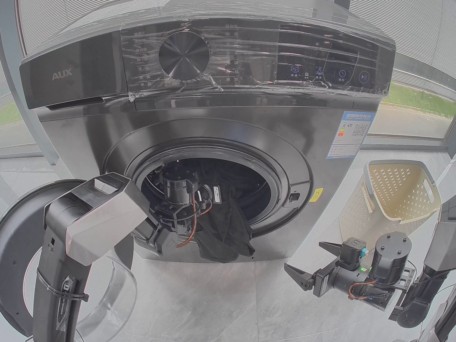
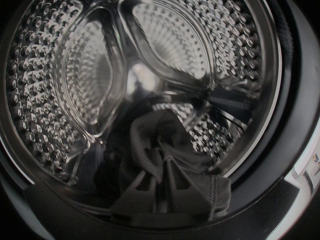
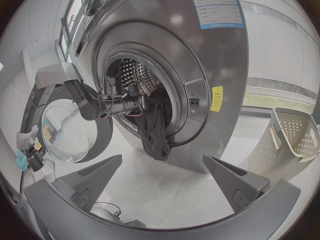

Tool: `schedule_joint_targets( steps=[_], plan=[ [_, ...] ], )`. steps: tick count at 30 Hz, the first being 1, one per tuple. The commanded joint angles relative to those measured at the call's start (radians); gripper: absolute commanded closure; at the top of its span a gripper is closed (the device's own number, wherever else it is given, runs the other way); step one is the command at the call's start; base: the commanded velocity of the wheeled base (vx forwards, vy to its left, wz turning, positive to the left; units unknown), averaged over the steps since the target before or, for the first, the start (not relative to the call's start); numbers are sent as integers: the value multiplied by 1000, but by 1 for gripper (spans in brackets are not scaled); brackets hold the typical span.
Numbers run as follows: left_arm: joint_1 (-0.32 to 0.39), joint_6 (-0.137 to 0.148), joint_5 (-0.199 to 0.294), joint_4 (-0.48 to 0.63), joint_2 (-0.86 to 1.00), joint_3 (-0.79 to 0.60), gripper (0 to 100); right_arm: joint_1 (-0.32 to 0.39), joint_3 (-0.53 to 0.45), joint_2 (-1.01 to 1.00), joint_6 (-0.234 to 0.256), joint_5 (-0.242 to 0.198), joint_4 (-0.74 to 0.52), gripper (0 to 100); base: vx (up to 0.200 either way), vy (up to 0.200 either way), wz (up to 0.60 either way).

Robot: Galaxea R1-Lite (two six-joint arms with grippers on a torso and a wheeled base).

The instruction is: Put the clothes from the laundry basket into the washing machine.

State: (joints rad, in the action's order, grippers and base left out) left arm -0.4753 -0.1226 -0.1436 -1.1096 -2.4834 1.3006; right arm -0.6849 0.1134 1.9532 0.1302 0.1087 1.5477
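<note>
The grey washing machine (image 1: 266,129) stands with its round door (image 1: 14,243) swung open to the left. A dark garment (image 1: 225,229) is draped over the lower rim of the opening, part inside the drum (image 2: 86,70) and part hanging down the front. The left wrist view looks into the drum at this garment (image 2: 173,170). My left arm (image 1: 175,200) reaches into the opening just left of the cloth. My right gripper (image 1: 306,260) hangs open and holds nothing, low over the floor to the right of the machine. The cream laundry basket (image 1: 394,200) stands upright at the right.
Pale tiled floor (image 1: 228,300) spreads in front of the machine. The open door (image 3: 66,130) with its glass bowl stands beside my left arm (image 3: 116,104). The basket (image 3: 293,140) sits close to the machine's right front corner. Glass walls stand behind.
</note>
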Motion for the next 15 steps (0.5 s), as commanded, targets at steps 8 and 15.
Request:
schedule_joint_targets(
  steps=[8,15],
  plan=[
    [-5,-40,10,-12,26,-64,0,2,-1,1,0,0,0,0,0,0,0],
    [-71,-34,107,125,136,-290,0,1,-3,1,0,0,0,0,0,0,0]
  ],
)
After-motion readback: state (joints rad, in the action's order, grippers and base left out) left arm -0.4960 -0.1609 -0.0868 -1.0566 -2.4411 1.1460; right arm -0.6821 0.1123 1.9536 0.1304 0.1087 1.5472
